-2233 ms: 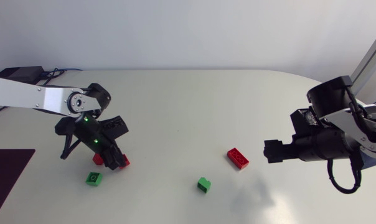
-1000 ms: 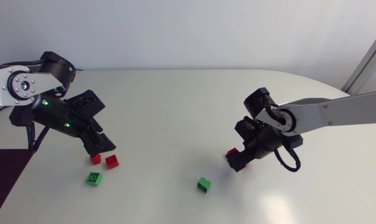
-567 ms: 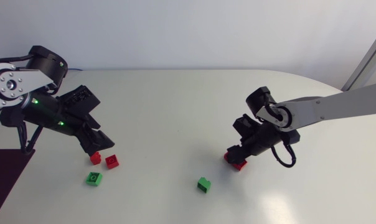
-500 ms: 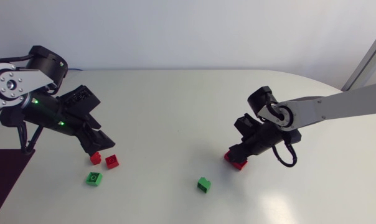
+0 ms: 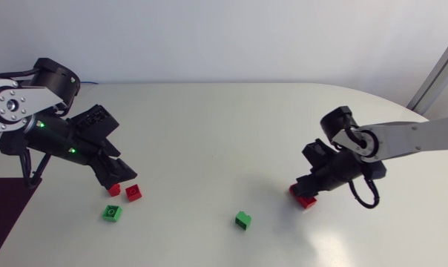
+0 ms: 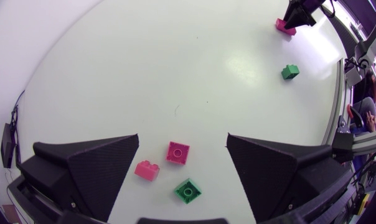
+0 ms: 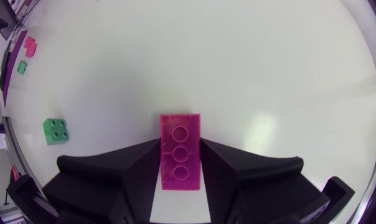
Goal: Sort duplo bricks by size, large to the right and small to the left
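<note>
The long red brick sits low and right of centre in the head view, further right than 1 second ago. The right gripper is clamped on its 2 long sides, taking it toward the large side. The left gripper, fingers apart, hangs over 3 small bricks at lower left. 1 green brick waits at bottom centre.

Bright, even light with soft shadows, faint glare.
</note>
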Available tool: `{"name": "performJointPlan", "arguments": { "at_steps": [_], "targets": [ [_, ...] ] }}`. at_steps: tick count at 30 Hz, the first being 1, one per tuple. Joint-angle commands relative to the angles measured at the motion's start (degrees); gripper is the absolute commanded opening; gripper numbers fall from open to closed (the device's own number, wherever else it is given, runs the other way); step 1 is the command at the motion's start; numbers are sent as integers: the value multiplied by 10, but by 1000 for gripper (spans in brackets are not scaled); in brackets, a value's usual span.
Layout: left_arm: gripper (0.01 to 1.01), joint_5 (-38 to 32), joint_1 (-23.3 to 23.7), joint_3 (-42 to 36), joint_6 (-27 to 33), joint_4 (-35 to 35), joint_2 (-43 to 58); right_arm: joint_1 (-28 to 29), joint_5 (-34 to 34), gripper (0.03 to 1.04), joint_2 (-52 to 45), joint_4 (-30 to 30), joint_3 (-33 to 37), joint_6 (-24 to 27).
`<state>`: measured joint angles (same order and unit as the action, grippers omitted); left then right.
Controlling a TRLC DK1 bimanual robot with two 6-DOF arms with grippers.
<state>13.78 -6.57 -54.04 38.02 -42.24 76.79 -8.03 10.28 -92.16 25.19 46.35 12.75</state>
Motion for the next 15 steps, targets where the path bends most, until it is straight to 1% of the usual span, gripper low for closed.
{"name": "performJointPlan", "arguments": {
  "at_steps": [1, 5, 10, 12, 15],
  "targets": [
    [982, 10, -5, 20, -4, -3, -8, 39, -4, 298, 30, 21, -42, 28],
    [982, 13, -15, 28, -4, 2, -7, 102, -4, 298, 93, 40, -89, 62],
    [982, 17, -40, 39, -7, 10, -3, 185, -4, 298, 134, 50, -126, 99],
    [982, 17, -55, 45, -7, 11, -2, 204, -4, 298, 146, 50, -135, 104],
    [982, 17, -71, 50, -12, 15, -2, 211, -4, 311, 146, 51, -144, 105]
  ]
}}
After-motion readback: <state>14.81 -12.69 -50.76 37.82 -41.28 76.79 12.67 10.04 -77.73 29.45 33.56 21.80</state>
